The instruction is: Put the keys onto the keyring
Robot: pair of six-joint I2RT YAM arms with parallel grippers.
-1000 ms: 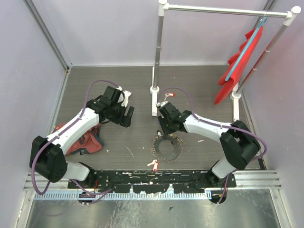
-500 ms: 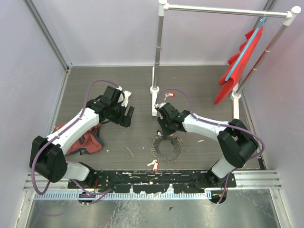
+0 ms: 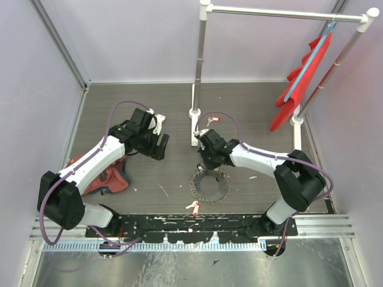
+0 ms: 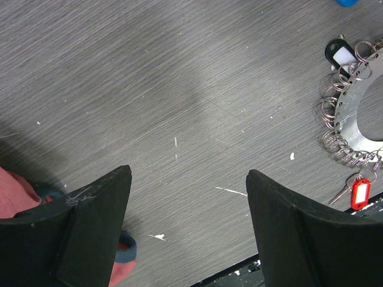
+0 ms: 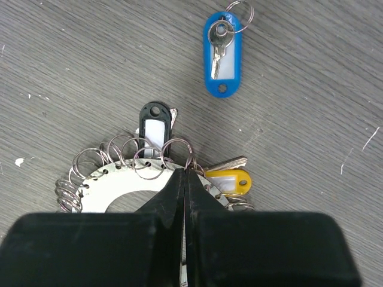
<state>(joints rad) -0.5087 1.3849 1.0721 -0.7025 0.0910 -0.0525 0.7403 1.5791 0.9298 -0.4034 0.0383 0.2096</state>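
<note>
The keyring is a flat silvery disc with a hole in the middle and small wire loops round its edge. It lies mid-table. My right gripper is shut at its far edge, pinching one upright wire loop. A black-tagged key and a yellow-tagged key sit at that edge. A blue-tagged key lies loose beyond, and a red-tagged key lies near the front. My left gripper hovers open over bare table, left of the keyring, holding nothing.
A red cloth lies by the left wall under the left arm. A white rack post stands behind the keyring, with a red garment hanging at the right. Another red tag lies by the post base. A black rail runs along the front.
My right gripper's fingers have closed from partly open to shut at the keyring's far edge. The left arm has not moved.
</note>
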